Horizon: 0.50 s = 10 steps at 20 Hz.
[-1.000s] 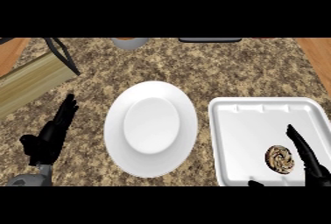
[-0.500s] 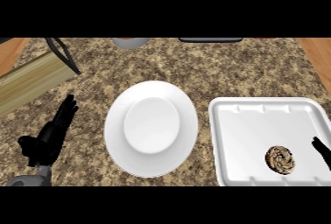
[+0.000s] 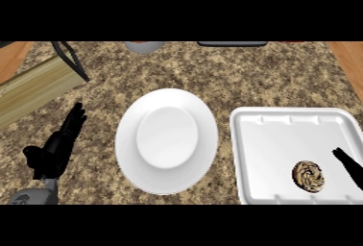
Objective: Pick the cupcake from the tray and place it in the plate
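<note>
The right robot hand moves back toward the cupcake

The small brown swirled cupcake sits in the white square foam tray, not yet picked up. The right robot hand has slid toward the edge (only straight black fingers show, holding nothing), so the grab must start again. The left robot hand rests open beside the round white plate on the speckled stone counter.

A kitchen, seen down onto its counter.
The speckled granite countertop carries a white plate, a white tray and a wooden board.
</note>
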Available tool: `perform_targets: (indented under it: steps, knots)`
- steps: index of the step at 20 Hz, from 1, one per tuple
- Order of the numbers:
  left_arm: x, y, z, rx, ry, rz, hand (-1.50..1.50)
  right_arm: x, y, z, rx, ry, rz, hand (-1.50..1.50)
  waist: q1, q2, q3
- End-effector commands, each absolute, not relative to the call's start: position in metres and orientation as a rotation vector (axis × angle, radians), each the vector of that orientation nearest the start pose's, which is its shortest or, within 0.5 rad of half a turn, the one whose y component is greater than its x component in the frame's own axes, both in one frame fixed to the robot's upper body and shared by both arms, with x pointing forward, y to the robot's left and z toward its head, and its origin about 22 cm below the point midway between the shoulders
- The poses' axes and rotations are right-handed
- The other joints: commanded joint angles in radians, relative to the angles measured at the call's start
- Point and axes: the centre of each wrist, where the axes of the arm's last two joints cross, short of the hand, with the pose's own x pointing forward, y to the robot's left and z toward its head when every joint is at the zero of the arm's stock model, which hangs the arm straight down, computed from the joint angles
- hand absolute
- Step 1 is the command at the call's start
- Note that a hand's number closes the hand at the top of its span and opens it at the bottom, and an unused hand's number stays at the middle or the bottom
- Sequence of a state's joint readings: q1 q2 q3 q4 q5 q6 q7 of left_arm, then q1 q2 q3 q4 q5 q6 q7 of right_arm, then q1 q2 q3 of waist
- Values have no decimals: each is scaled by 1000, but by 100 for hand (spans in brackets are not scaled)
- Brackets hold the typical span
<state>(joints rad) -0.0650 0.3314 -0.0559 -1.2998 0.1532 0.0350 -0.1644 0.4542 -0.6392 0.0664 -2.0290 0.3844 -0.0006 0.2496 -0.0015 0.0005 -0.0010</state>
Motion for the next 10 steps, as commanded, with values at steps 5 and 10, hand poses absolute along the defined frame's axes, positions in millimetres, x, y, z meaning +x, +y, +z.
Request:
perform_targets:
  steps: [5,10]
  knots:
    - [257,303,-23,154,-1517,-135,0,150,-330,60,-782,-1013,868,-150,-1,0,1]
    - [252,303,-26,151,-1516,-164,0,169,-331,37,-730,-1006,865,-150,2,0,1]
